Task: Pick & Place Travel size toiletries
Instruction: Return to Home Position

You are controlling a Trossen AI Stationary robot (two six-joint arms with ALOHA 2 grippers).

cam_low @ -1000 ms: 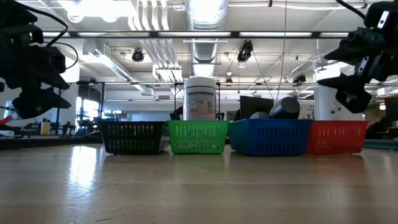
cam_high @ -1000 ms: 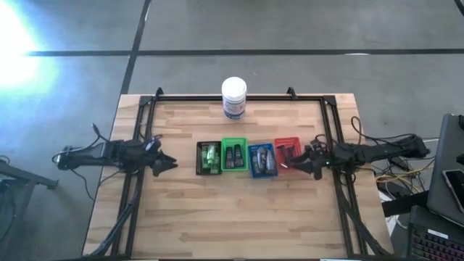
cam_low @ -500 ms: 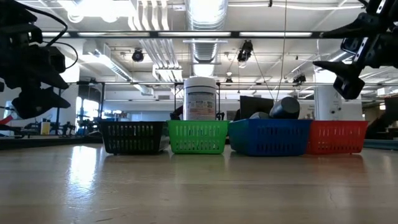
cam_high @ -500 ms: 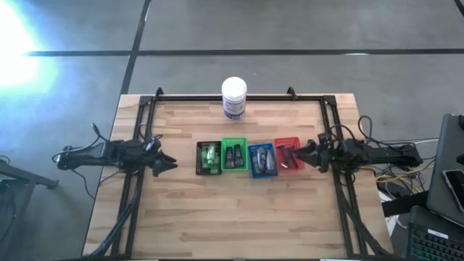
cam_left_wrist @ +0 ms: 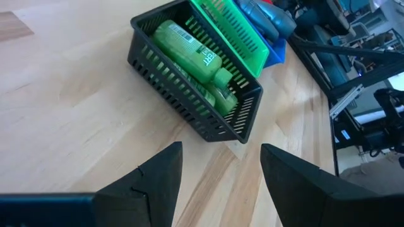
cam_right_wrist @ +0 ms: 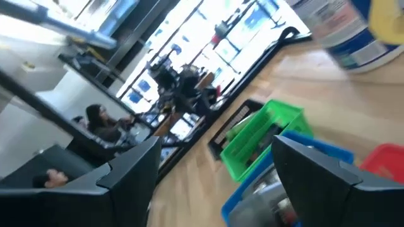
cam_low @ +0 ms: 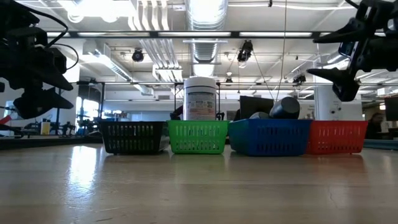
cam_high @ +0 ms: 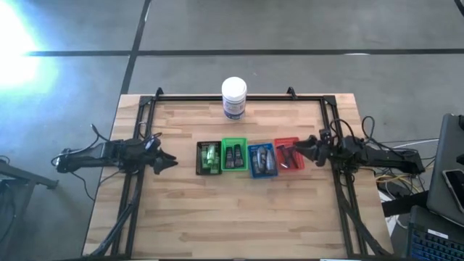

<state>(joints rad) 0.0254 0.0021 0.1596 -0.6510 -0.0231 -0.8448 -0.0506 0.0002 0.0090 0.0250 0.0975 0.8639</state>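
Four small trays stand in a row at the table's middle: black (cam_high: 209,157), green (cam_high: 233,154), blue (cam_high: 262,159) and red (cam_high: 288,154). The toiletries lie in them: green bottles (cam_left_wrist: 202,60) in the black tray, dark tubes in the green one, grey bottles (cam_high: 264,161) in the blue one, dark pieces in the red one. My left gripper (cam_high: 168,161) hangs open to the left of the black tray, holding nothing. My right gripper (cam_high: 299,151) hovers open above the red tray's right end (cam_low: 339,59), also holding nothing.
A large white jar (cam_high: 234,98) with a blue label stands at the table's far edge, behind the green tray. A dark metal frame (cam_high: 330,116) runs along the table's sides. Bare wood lies in front of the trays. A person (cam_right_wrist: 101,123) sits in the room beyond.
My right gripper has risen, swung a little toward the table's far edge and tipped up to point level. Its fingers have spread wider. The trays and their contents have not moved.
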